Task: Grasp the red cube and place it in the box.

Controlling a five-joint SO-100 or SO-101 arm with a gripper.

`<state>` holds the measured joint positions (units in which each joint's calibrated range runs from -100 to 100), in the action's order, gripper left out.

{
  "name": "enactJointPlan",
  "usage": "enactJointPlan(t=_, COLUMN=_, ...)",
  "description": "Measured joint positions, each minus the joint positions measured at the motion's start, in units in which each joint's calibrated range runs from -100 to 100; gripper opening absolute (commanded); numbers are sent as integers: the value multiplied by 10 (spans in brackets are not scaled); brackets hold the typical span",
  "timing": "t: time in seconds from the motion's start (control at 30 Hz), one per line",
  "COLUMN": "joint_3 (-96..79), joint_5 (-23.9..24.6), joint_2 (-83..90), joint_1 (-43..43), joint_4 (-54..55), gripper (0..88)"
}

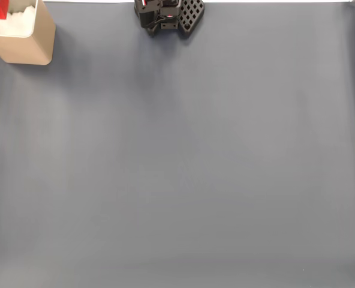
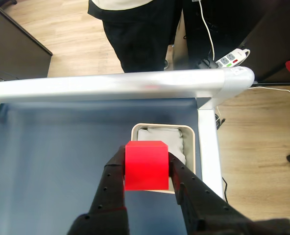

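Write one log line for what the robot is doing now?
phase: carry | end effector: shut on red cube | position: above box | cube: not released

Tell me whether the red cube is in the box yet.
Not yet. The gripper holds the red cube between its fingers above the box.

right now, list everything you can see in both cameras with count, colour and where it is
red cube: 1, bright red, held between the gripper fingers above the box in the wrist view
box: 1, tan with white material inside, at the table's far right corner in the wrist view, top left corner in the fixed view
table: 1, blue-grey mat with a white rail
power strip: 1, white, on the wooden floor beyond the table
cable: 1, white, running to the power strip
person: 1, dark trousers, standing beyond the rail
gripper: 1, black, shut on the red cube
arm base: 1, black, fixed view's top edge
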<state>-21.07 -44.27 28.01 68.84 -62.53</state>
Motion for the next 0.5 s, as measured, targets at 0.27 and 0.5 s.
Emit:
enactJointPlan(t=0.27, joint_3=0, joint_5=0, joint_2=0, joint_1=19, joint_4=14, gripper=0)
enactJointPlan(t=0.5, joint_3=0, joint_5=0, joint_2=-4, joint_1=23, joint_4=21, gripper=0)
